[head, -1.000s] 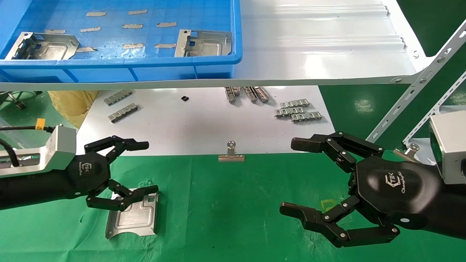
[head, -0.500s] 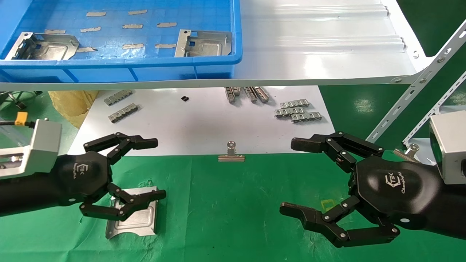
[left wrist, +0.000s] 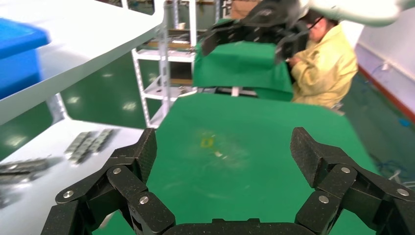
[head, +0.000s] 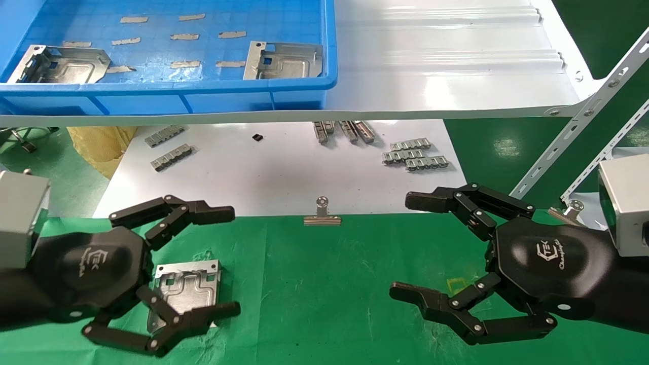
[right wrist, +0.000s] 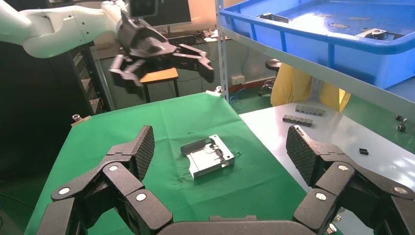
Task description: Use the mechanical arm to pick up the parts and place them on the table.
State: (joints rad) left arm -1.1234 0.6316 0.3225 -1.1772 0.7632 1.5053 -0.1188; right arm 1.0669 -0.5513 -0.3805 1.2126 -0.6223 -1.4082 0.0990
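Lying flat on the table [head: 324, 284], 1 part [head: 188, 286] was a silvery stamped sheet-metal plate, roughly square, with an embossed stepped recess in its middle, an upturned slotted flange along its far edge and a curved cutout on its near edge. The right wrist view showed the same plate [right wrist: 209, 155] with its flange standing up from the wrinkled green fabric. The left gripper [head: 230, 263] hung over the plate's left side, black jointed fingers [head: 203, 318] spread wide, holding nothing; 1 lower finger crossed in front of the plate's near edge, and contact could not be judged. The right gripper [head: 400, 248] sat well apart to the right above the green cloth, fingers likewise spread and empty. 2 more parts [head: 284, 60] rested in the blue bin [head: 203, 88] on the glossy white shelf [head: 446, 66]. Small grey toothed strips [head: 415, 154] lay scattered on a white sheet [head: 284, 172], and a silver clip [head: 322, 213] stood at its near edge.
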